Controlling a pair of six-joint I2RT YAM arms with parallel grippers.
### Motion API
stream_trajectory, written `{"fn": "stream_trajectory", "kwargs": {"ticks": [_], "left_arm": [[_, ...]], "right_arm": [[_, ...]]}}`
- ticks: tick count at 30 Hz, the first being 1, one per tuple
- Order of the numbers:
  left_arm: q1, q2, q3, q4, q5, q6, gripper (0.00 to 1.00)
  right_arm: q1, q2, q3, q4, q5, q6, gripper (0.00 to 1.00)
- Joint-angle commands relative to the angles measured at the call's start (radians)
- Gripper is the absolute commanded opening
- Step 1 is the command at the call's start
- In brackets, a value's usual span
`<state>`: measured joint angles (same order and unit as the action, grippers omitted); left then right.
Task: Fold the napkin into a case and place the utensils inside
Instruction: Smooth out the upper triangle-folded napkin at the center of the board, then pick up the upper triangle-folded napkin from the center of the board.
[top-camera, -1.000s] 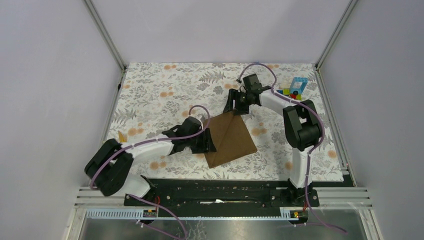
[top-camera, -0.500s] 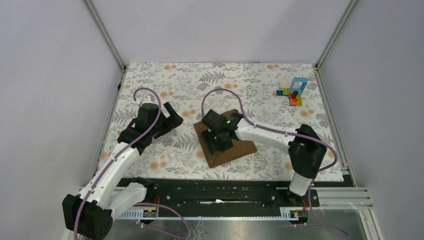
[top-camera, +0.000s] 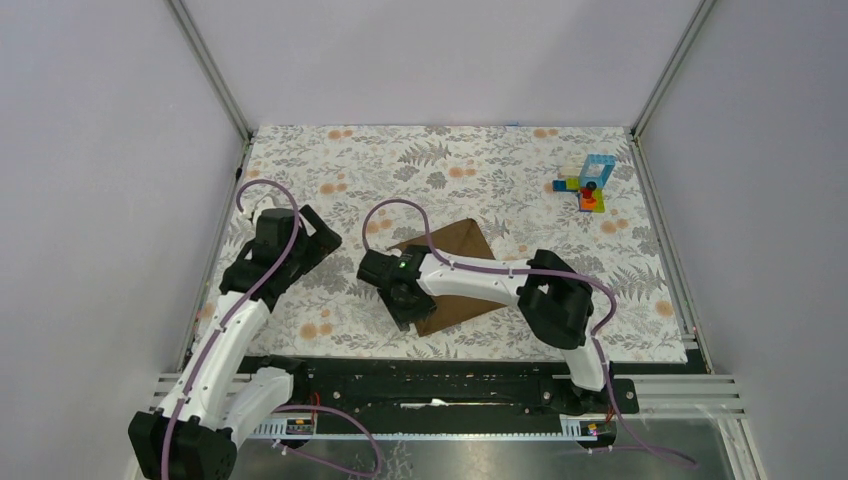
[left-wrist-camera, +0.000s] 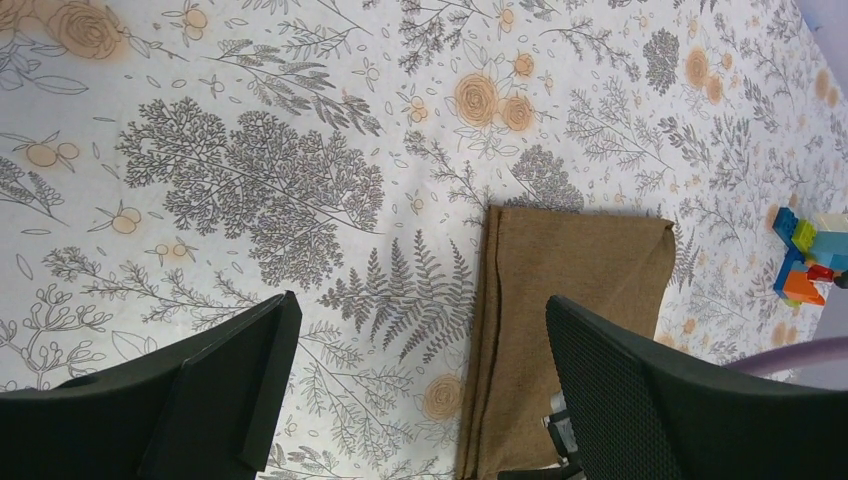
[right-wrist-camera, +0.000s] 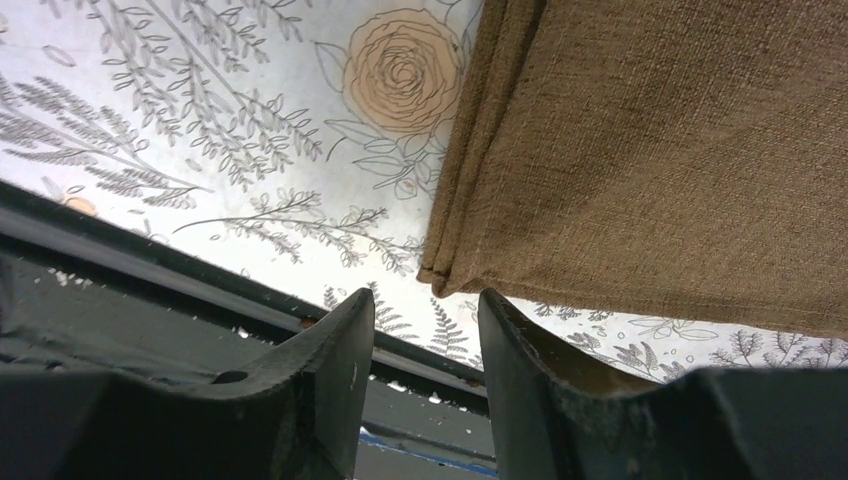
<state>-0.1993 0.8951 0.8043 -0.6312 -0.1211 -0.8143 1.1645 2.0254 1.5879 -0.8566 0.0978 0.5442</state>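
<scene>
Brown napkin (left-wrist-camera: 575, 280) lies folded in layers, near-mid. Prob. no case yet; utensils not in view. L gripper (left-wrist-camera: 420, 320) wide, empty. R gripper (right-wrist-camera: 425, 300) narrow, empty, by napkin corner.

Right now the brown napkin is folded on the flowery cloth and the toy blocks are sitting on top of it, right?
Not quite. The napkin is folded on the flowery cloth, but the toy blocks are not on it: they stand apart, in the cloth's far right corner. The top view shows this.
</scene>
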Motion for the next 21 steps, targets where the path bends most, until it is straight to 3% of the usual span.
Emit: {"fn": "stream_trajectory", "kwargs": {"ticks": [1,15,21], "left_arm": [[0.018,-0.042,-0.021,0.019,-0.002,-0.008,0.99],[0.022,-0.049,-0.028,0.024,0.007,-0.002,0.99],[0.024,-0.053,-0.031,0.024,0.011,0.002,0.99]], "right_arm": [[0.001,0.023,0.038,-0.039,0.053,0.010,0.49],[0.003,0.062,0.020,0.003,0.058,-0.022,0.39],[0.003,0.071,-0.007,0.024,0.059,-0.029,0.43]]}}
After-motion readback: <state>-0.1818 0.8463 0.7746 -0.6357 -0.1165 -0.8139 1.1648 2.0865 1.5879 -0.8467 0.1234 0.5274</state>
